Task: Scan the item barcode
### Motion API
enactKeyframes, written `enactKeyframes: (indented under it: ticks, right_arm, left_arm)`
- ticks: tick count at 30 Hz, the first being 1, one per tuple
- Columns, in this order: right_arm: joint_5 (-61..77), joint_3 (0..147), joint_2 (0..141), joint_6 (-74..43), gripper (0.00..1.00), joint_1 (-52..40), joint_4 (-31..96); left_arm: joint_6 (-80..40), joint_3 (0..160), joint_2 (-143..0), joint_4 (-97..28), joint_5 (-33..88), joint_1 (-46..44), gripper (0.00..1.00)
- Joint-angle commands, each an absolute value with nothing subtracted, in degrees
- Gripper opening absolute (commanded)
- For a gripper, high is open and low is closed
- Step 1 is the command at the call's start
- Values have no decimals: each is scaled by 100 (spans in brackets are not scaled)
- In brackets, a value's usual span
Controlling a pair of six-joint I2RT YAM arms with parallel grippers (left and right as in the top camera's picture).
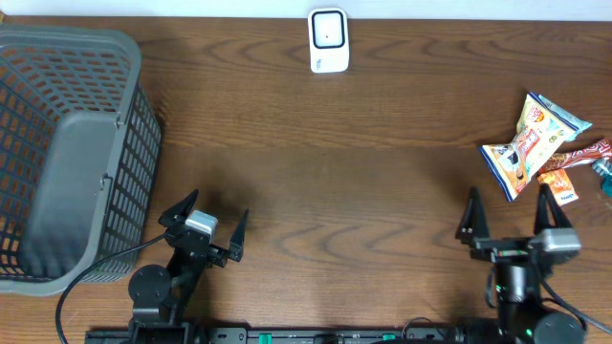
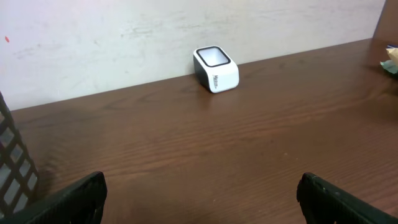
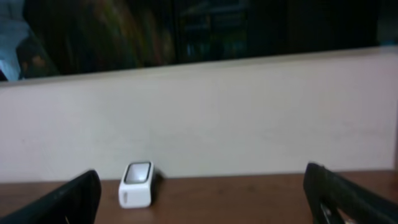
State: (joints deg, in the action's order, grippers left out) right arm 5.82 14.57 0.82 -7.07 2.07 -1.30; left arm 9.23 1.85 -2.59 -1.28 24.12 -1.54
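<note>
The white barcode scanner (image 1: 328,40) stands at the table's far edge, its dark window facing up; it also shows as the scanner (image 2: 216,68) ahead in the left wrist view and as the scanner (image 3: 137,183) low left in the right wrist view. The items lie at the right: a yellow-and-blue snack bag (image 1: 531,143), a red packet (image 1: 581,155) and a small orange packet (image 1: 559,186). My left gripper (image 1: 220,204) (image 2: 200,186) is open near the front edge with nothing in it. My right gripper (image 1: 508,191) (image 3: 202,177) is open and holds nothing, just in front of the snack bag.
A large grey mesh basket (image 1: 67,57) fills the left side, close to my left arm; its wall (image 2: 12,162) shows at the left wrist view's edge. A pale wall (image 3: 217,112) runs behind the table. Bare wood lies between the grippers and the scanner.
</note>
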Motion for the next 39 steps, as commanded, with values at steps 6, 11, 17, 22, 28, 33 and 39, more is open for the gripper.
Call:
enactKeyframes:
  ticks: [6,11,17,22,28,33,39]
  right_arm:
    - [-204,207,32,-1111,99,-73,-753]
    - [-340,32,30,-1050,99,-75,-307]
    - [-657,32,32,-888,99,-78,379]
    - [-589,32,104,-893,99,-75,368]
    - [-587,32,104,-893,99,-75,368]
    - [-589,32,104,-893,99,-75,368]
    - [-587,32,104,-893,99,-75,368]
  left_arm:
    - [917,23,-252,-224,2528,-119,98]
    - [917,23,-252,-224,2528,-119,98]
    - [917,23,-252,-224,2528,-119,98]
    - [917,23,-252,-224,2528,-119,98]
    - [917,23,-252,-224,2528,-119,98]
    - [917,23,-252,-224,2528,-119,98]
    - [917,23,-252,-224,2528,-119,98]
